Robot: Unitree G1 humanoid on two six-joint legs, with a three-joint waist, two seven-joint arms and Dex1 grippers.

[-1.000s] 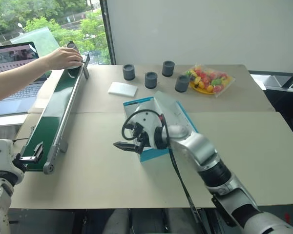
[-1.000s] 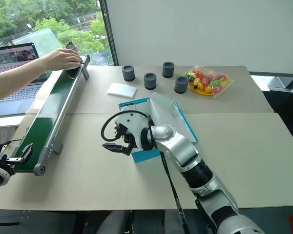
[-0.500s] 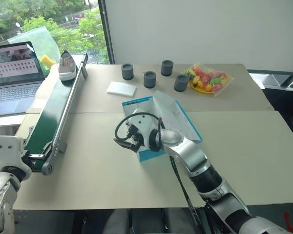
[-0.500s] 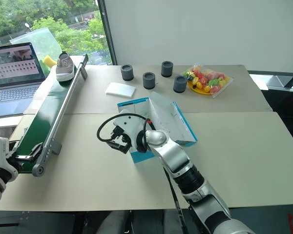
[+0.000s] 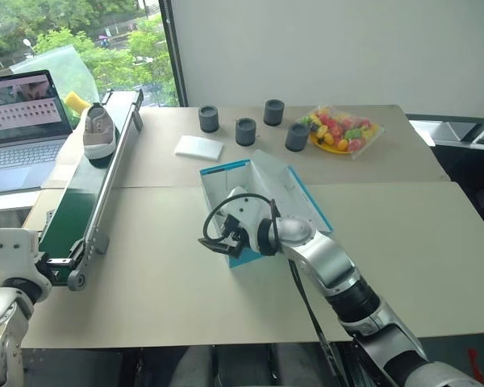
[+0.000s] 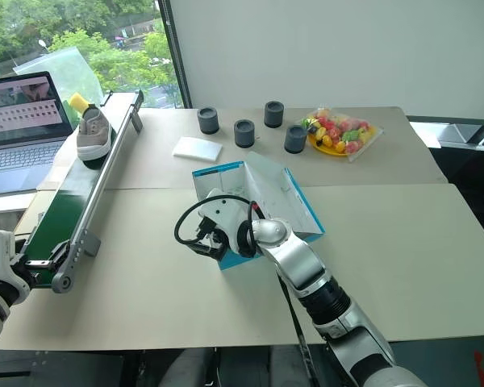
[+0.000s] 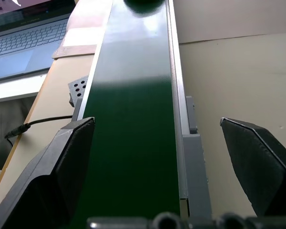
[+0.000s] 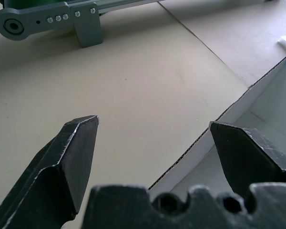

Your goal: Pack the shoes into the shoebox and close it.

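the shoebox (image 5: 262, 201) sits open near the middle of the desk (image 5: 419, 234), its white inside showing and its lid tilted up on the far right side. one shoe (image 5: 98, 133), grey-taupe with a pale sole, rides on the green conveyor belt (image 5: 73, 210) that runs along the desk's left edge, well apart from the box. the right tool (image 5: 218, 242) hangs at the box's near left corner with its fingers (image 8: 76, 148) spread wide, one over the bare desk and one over the box wall, pinching nothing. the left tool (image 7: 157, 157) is spread wide too, empty, pointing along the belt at its near end. beyond the box lie a flat white pad (image 5: 199, 147), four dark grey cylinders (image 5: 245, 131) and a plate of wrapped sweets (image 5: 343, 133). a laptop (image 5: 20, 121) stands left of the belt.
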